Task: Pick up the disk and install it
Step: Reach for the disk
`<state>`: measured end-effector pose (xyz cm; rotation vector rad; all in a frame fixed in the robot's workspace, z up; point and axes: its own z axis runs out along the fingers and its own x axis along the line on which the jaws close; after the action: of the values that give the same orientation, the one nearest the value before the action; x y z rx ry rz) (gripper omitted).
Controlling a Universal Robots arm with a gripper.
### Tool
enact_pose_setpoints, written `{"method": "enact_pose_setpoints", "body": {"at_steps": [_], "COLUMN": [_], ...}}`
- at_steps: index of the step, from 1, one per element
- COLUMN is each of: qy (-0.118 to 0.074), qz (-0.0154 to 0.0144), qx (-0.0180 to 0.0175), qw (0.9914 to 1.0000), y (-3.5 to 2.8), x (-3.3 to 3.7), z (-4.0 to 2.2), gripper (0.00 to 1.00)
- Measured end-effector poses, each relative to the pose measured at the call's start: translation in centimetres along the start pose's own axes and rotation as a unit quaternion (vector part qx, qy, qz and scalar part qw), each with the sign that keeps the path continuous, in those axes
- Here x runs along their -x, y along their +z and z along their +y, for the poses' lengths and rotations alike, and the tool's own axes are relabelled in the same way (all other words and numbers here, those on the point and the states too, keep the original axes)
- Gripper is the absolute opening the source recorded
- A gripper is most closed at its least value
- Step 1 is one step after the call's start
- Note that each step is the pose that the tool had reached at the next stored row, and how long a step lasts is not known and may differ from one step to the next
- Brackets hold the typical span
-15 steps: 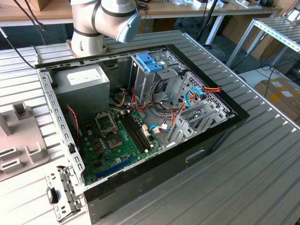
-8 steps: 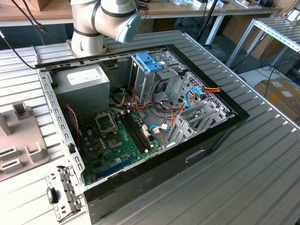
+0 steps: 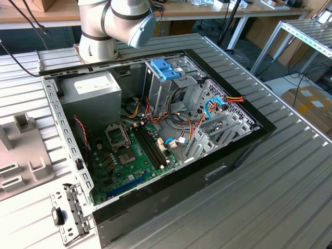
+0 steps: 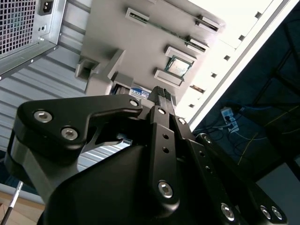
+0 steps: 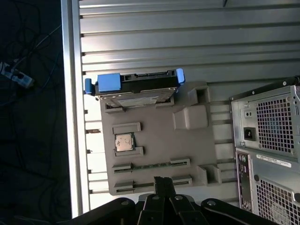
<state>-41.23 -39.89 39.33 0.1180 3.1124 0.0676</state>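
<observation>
Arm [image 3: 119, 21] poised over grey tray [image 5: 159, 136]; fingers [image 5: 158, 183] closed, empty, apart from disk [image 5: 140, 99].

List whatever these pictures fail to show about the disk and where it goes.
Silver-metal rectangular disk with blue side rails: in the second wrist view the black claw covers nearly all of it.
Grey plastic fixture tray holding it: cut off by the exterior view's left edge.
Metal drive cage with light-blue tabs: in the exterior view its own walls hide its slots.
</observation>
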Motion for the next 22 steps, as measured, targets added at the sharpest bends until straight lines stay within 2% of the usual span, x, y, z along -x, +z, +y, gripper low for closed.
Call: {"method": "enact_pose_setpoints", "body": {"at_steps": [22], "qy": [0.0], "qz": [0.0], "qx": [0.0], "qw": [1.0], "y": [-0.05], "x": [-2.11], "z": [-0.16], "gripper": [0.11]}}
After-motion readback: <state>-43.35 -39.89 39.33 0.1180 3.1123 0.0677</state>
